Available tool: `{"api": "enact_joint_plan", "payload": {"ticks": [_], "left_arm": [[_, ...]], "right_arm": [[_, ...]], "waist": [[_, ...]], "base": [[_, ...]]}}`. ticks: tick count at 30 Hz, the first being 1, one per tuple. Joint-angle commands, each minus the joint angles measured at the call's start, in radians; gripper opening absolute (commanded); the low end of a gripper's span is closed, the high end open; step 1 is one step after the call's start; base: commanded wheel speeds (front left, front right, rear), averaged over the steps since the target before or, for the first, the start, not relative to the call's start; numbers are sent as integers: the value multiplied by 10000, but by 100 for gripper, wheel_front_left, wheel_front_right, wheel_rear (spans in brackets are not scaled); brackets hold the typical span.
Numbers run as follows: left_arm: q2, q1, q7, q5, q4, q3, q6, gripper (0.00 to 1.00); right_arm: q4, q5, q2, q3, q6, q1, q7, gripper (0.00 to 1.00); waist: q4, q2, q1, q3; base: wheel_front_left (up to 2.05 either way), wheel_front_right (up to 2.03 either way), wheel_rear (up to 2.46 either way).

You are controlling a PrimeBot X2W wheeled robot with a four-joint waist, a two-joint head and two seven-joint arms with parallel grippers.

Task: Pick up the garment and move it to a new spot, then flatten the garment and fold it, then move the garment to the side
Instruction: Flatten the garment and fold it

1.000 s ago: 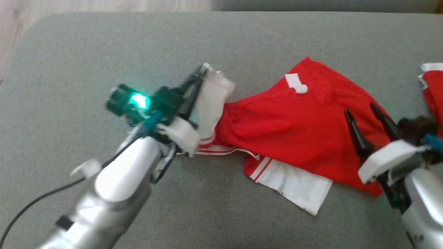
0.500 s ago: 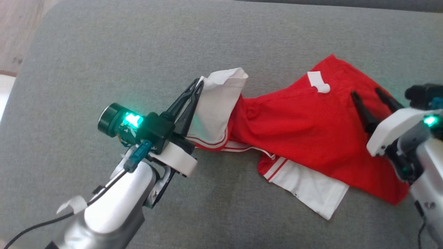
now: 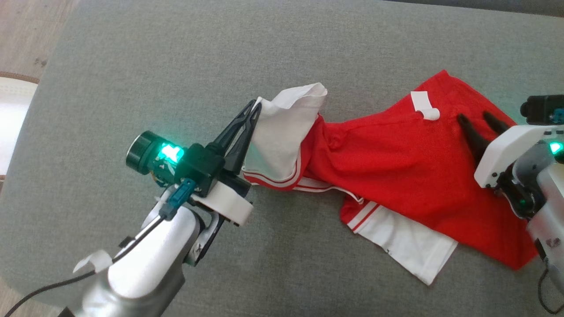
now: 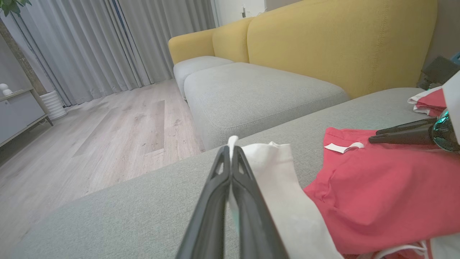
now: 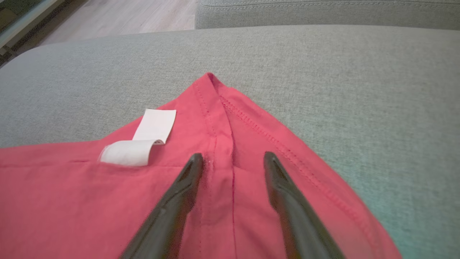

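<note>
Listing by size, with the head view read as a clock face.

1. Grey woven sofa cushion [image 3: 176,53]: the work surface, running out past most edges of the view.
2. Red cotton garment [image 3: 396,167]: lies on the cushion from centre out to 3 o'clock, rumpled and not yet flat. A second white sleeve panel lies toward 5 o'clock.
3. Left gripper [image 3: 254,105]: reaches in from 7 o'clock, its jaws pinched tight on the edge of item 5.
4. Right gripper [image 3: 473,116]: at 3 o'clock, its jaws spread wide and holding nothing. The fingers straddle the red seam near the hem corner [image 5: 212,77]. Whether the tips touch the cloth is unclear.
5. White sleeve with red stripes [image 3: 282,132]: raised just left of centre, draping from the left gripper.
6. White rectangular cloth label [image 3: 421,101]: at 2 o'clock, curled, just beside the right fingertips.

Change noted: the camera has swung, so the whole scene sits further right. Against the cloth itself, the right gripper has crept nearer the label and corner, and the sleeve hangs more open than a second ago. Judgement: a second grasp at that corner looks likely, giving two hold points for stretching the garment flat.
</note>
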State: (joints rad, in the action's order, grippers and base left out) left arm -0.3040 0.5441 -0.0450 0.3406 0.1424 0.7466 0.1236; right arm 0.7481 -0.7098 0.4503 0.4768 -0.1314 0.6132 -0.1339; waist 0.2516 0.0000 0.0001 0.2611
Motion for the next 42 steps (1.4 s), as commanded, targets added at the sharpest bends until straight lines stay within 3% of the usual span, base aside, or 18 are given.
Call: {"api": "enact_joint_plan", "payload": {"ticks": [1,3,4,6,16,28,34,42], "left_arm": [[-281,245,-32,-28,-303,-342,76,0],[-283,231,-60,-17,-262,-329,87,0],[-287,223,-74,-9,-239,-323,89,0],[-308,212,-108,9,-185,-321,88,0],[-629,213,-535,3,38,-565,253,0],[-1601,1013,-1449,-148,-448,-1351,188,0],[-2160,1806,-1730,-105,-1025,-1953,-22,0],[-3174,3380,-1669,-853,-1728,-2262,-450,0]], "right_arm": [[-133,-94,196,178,7,262,17,58],[-23,-161,213,278,7,306,72,21],[4,-204,218,328,7,321,124,11],[52,-307,235,432,7,338,207,0],[-165,-1046,578,799,7,425,834,0],[-1652,-1806,1923,235,7,423,1930,0],[-2966,-1340,2832,-820,7,507,2216,0],[-5018,-322,2867,-2742,7,157,1146,0]], "waist": [[24,0,-1,-13],[34,0,-1,-38],[37,0,-1,-52],[37,0,-1,-79],[-140,0,-1,-452],[-822,0,-1,-1506],[-1380,0,-1,-2105],[-1978,0,-1,-2741]], "base": [[0,0,0],[0,0,0],[0,0,0],[0,0,0],[0,0,0],[0,0,0],[0,0,0],[0,0,0]]}}
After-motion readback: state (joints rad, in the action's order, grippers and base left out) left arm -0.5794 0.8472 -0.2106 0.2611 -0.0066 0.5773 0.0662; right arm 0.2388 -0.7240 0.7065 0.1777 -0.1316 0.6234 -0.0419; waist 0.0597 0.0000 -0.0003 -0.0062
